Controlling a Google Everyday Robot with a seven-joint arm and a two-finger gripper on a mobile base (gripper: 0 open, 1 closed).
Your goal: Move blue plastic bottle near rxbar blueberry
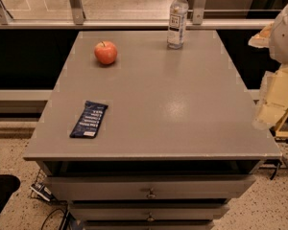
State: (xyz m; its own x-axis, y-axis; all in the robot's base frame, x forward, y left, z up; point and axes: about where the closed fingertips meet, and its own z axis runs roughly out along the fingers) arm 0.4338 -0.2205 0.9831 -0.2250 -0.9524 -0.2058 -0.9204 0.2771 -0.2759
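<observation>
The blue plastic bottle [177, 19] is clear, with a white cap and a white label. It stands upright at the far edge of the grey table [182, 109], right of centre. The rxbar blueberry [89, 119] is a flat dark navy wrapper with white lettering, lying near the front left corner. My gripper [272, 102] is pale yellow and hangs off the table's right edge, far from both and holding nothing that I can see.
A red apple [105, 52] sits at the far left of the table. Drawers [149, 188] run below the front edge. A railing and glass panel [77, 6] stand behind the table. Cables [48, 195] lie on the floor at the lower left.
</observation>
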